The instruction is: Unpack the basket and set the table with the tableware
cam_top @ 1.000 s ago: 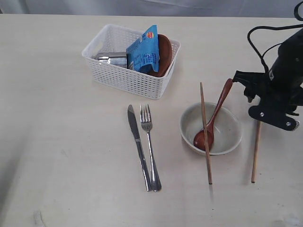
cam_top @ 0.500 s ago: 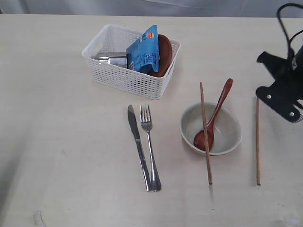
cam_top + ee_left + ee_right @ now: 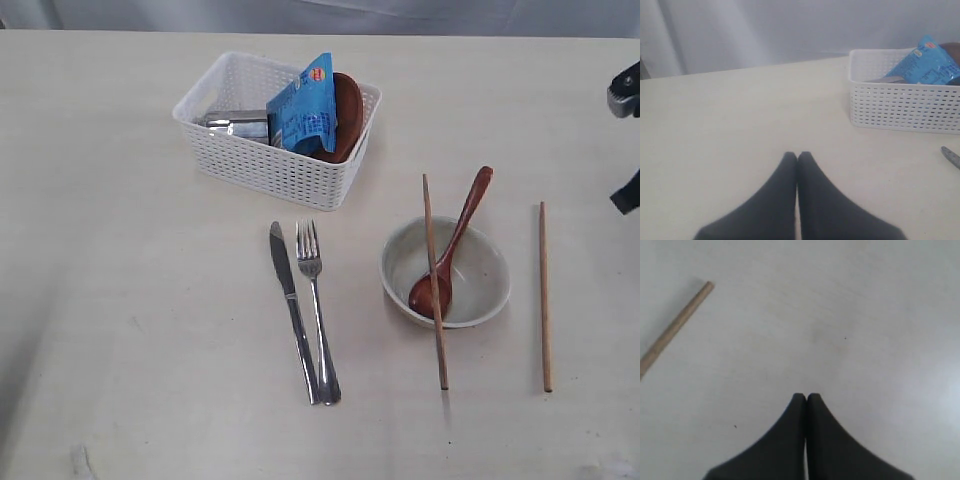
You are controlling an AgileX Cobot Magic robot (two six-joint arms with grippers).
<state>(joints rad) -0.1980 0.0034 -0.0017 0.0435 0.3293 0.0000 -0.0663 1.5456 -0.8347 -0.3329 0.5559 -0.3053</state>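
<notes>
Currently, the right gripper is withdrawing toward the right edge of the table, with its jaws pressed together and holding nothing. A second ago it was standing wide open over the second chopstick.

That chopstick is now lying free on the table near the right edge. It is straightened and running almost parallel to the first chopstick. The first chopstick is resting across the bowl, which is also holding the spoon. The two chopsticks are lying well apart.

The left gripper is held well away from the basket, fully closed and empty.

The basket is sitting toward the far edge and is still containing the cup, the plate and the packet. The knife and fork are lying side by side between the basket and the near edge.

Assessment: placement of the second chopstick is appearing complete. The cup and plate are remaining to be unpacked. The packet is leaning against the plate and may be obstructing a clean grip.
</notes>
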